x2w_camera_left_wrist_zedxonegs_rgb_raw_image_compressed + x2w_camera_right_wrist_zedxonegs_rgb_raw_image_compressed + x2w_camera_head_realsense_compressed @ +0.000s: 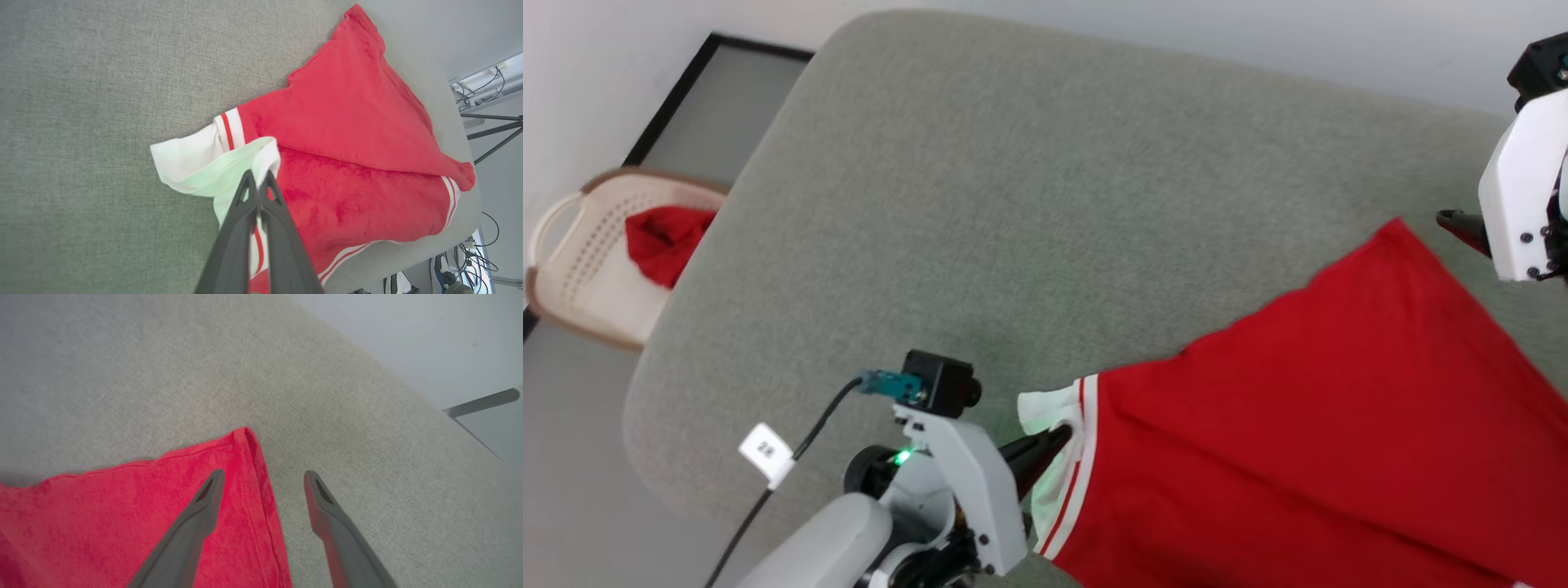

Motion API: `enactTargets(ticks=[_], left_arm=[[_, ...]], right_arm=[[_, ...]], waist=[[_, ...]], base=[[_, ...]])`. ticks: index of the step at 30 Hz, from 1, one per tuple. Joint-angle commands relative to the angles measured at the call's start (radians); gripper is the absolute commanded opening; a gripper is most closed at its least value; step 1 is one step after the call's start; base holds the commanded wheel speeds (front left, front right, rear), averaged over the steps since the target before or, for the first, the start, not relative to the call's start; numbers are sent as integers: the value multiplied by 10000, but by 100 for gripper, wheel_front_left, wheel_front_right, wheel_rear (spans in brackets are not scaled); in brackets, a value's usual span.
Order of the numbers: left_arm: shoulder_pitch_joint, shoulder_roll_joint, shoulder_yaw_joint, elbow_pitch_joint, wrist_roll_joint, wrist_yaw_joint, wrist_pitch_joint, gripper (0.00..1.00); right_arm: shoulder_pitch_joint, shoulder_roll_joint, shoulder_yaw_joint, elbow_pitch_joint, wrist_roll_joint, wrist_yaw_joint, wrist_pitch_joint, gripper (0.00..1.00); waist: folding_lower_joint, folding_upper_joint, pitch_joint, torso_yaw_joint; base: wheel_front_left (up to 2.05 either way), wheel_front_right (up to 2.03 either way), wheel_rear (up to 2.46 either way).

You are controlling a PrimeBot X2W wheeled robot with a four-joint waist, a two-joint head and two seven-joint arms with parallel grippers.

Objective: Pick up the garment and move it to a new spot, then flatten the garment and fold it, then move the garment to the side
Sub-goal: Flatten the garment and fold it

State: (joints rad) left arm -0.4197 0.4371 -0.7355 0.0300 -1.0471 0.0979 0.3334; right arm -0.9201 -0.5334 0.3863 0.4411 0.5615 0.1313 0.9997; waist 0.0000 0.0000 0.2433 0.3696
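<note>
One basket [556, 220] far left, one red cloth [662, 237] in it. Left gripper [258, 175] pinched tight on white sleeve end of the single garment [1298, 425], which is spread on the right part of the grey pad [1013, 204]. Right gripper [264, 474] spread wide, one finger over hem corner, one over bare pad.

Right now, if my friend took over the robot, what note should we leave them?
Left gripper: shut on the white sleeve end of the shirt.
Right gripper: open, one finger over the shirt's edge, the other over the grey table.
Shirt: lying on the table, one layer lapped over another, not flat.
Done: sleeve gripped.
Left: flatten, fold, move it aside.
</note>
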Motion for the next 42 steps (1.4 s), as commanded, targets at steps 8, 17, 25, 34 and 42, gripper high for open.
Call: enactTargets(ticks=[8,17,25,34,42], left_arm=[[-719,-774,-259,830,117,-594,-259,0],[-913,-1048,-269,1344,33,-833,-416,0],[-926,-1034,-204,1600,-22,-864,-521,0],[-978,-856,-74,1723,-148,-694,-348,0],[-1806,-118,272,1689,-241,-323,578,0]], right_arm=[[-1097,162,709,2105,-103,-11,1316,100],[-1549,263,831,3699,-603,-13,2232,100],[-1853,385,160,4712,-1350,-13,2440,0],[-2076,977,-254,4626,-1515,-13,1783,0],[-2137,1577,-590,4184,-830,-13,1110,0]], waist=[[0,0,1169,1012],[0,0,1329,1185],[0,0,1306,1077],[0,0,871,531],[0,0,15,-76]], base=[[0,0,0],[0,0,0],[0,0,0],[0,0,0],[0,0,0]])
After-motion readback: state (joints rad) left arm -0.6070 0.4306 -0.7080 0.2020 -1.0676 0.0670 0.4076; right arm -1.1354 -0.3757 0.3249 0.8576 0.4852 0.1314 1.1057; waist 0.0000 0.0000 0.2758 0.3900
